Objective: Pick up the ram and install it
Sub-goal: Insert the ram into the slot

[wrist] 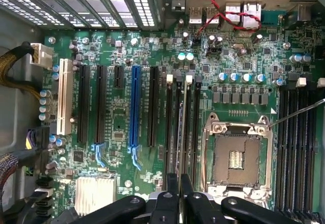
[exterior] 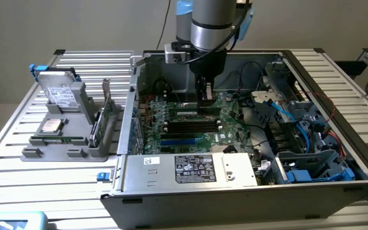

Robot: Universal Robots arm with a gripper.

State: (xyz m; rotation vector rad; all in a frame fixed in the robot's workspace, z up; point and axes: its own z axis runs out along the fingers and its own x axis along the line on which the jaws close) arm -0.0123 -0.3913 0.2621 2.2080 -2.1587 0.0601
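**A:** How far along is the job?

**B:** The arm reaches down into the open computer case (exterior: 235,206). The gripper (exterior: 204,98) hangs right over the black memory slots (wrist: 169,132) on the motherboard (wrist: 118,117), next to the empty processor socket (wrist: 238,158).

**A:** And the jaws?

**B:** Narrow, almost together. In the wrist view the two fingers (wrist: 171,198) leave only a slit between them, and it lines up with the slots.

**A:** Where is the ram?

**B:** In the exterior view a slim green board with dark chips stands on edge under the gripper and runs along the slots. I take that to be the ram (exterior: 187,107), clamped between the jaws, though the grip itself is hard to make out.

**A:** So the pick-up is done?

**B:** I judge so. The install is not finished as far as I can see, since the gripper is on the stick. I cannot tell whether its lower edge is above the slot, touching it or partly in it. The white latches (wrist: 170,77) at the slot ends show, but I cannot tell how they are set.

**A:** Anything else on the surface (exterior: 43,177)?

**B:** A grey holder (exterior: 63,153) sits toward the exterior view's left edge, just beside the case. It carries a hard drive (exterior: 59,93), a square silver chip (exterior: 50,125) and an upright expansion card (exterior: 104,115).
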